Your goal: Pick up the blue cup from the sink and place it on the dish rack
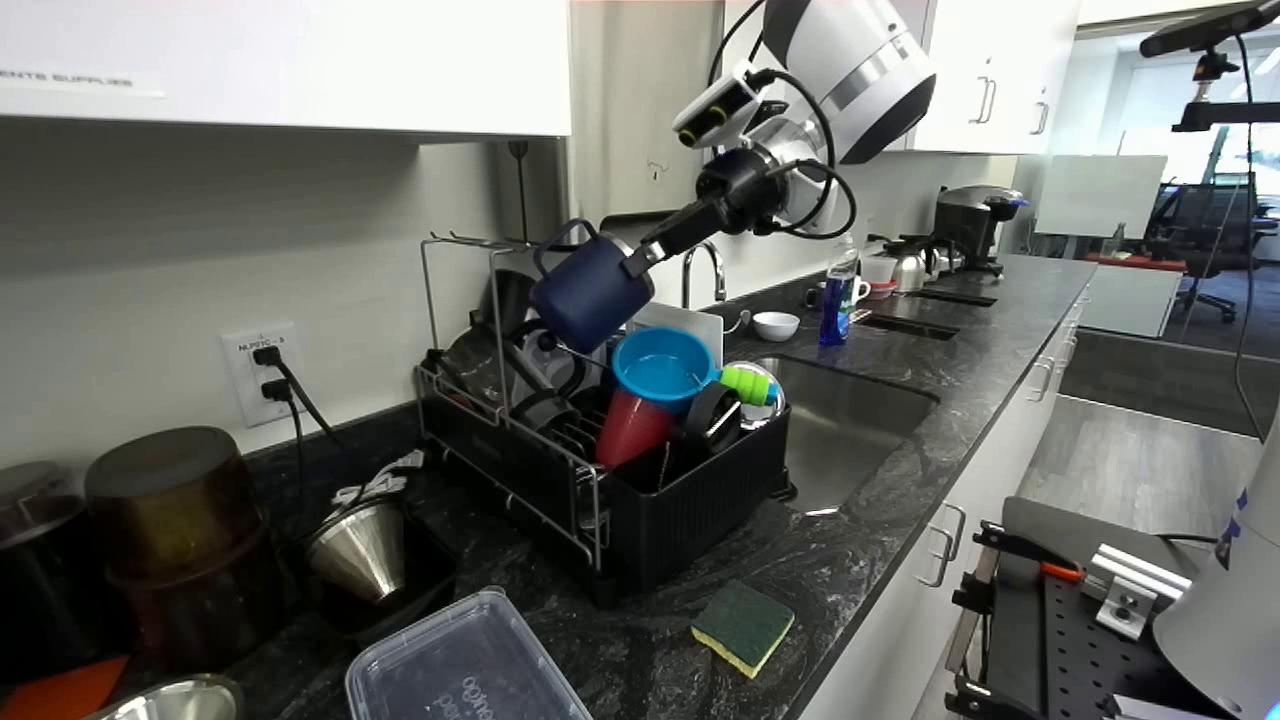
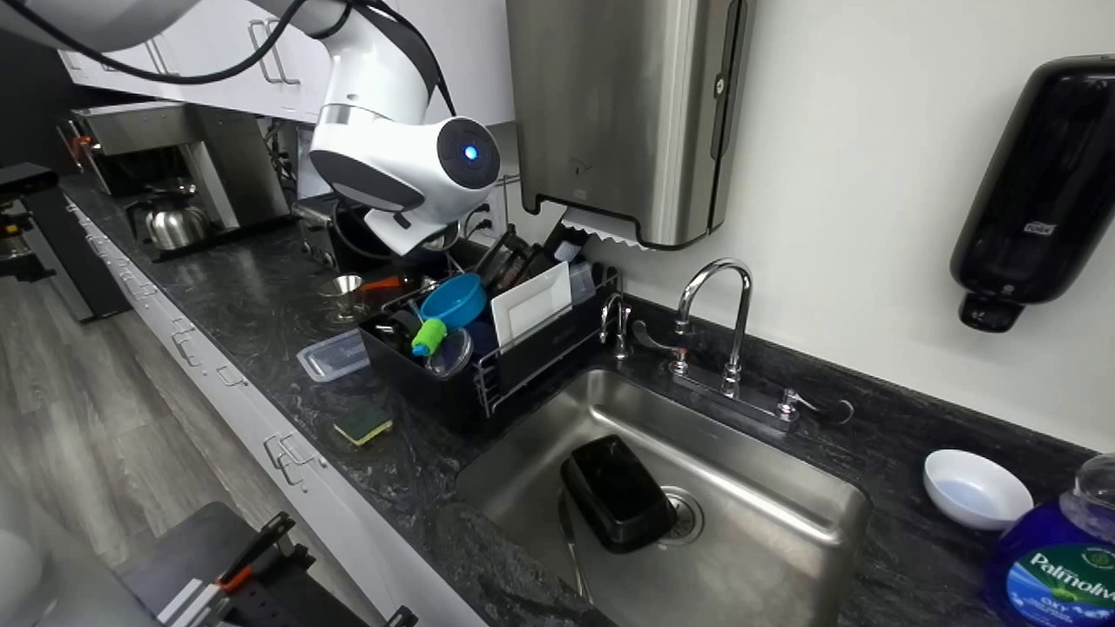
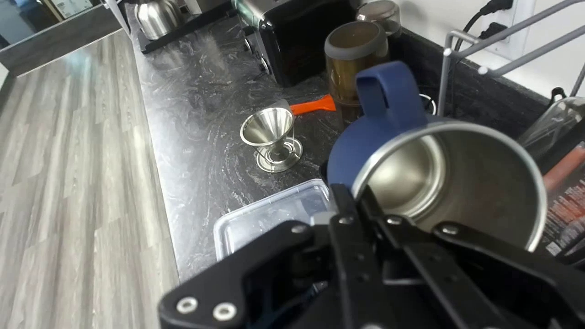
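Pale wall [image 2: 854, 192] seen in both exterior views, fitted with white outlet [image 1: 248, 375], metal towel dispenser [image 2: 601, 113] and black wall dispenser [image 2: 1032, 192]. White upper cabinets [image 1: 1010, 85] mounted above dark, streaked surface [image 1: 1010, 330]; white lower cabinets [image 1: 895, 620] set beneath. Floor [image 3: 82, 192] laid in grey, wood-toned planks, met by darker flooring [image 1: 1150, 365]. Far end of room brightly lit; pale board [image 1: 1100, 195] and dark office chair [image 1: 1195, 225] seen there. Pale sheen cast along surface edge in wrist view.
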